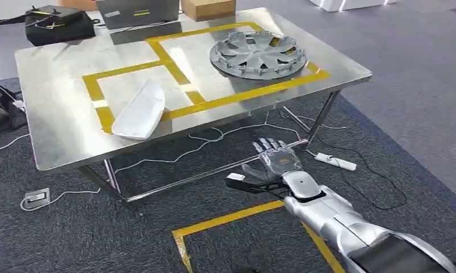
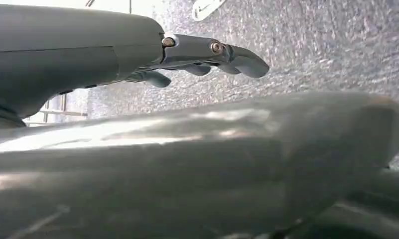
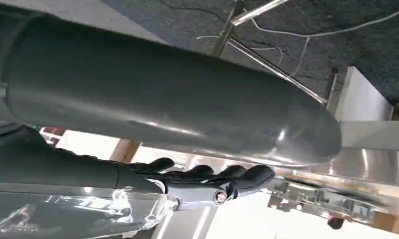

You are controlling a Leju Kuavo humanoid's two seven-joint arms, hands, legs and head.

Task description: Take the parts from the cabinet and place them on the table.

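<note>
Your right hand (image 1: 276,162) hangs wide and empty below the counter (image 1: 54,91) edge; lifting carelessly risks striking it.

A round silver-grey plastic wheel cover (image 1: 257,54) with radial spokes lies flat on the steel table (image 1: 54,91), inside the far right rectangle of yellow tape (image 1: 174,65); its rim overlaps the tape at the right side. A white curved moulded plastic shell part (image 1: 140,111) lies in the near left tape rectangle, its lower end crossing the tape line.
</note>
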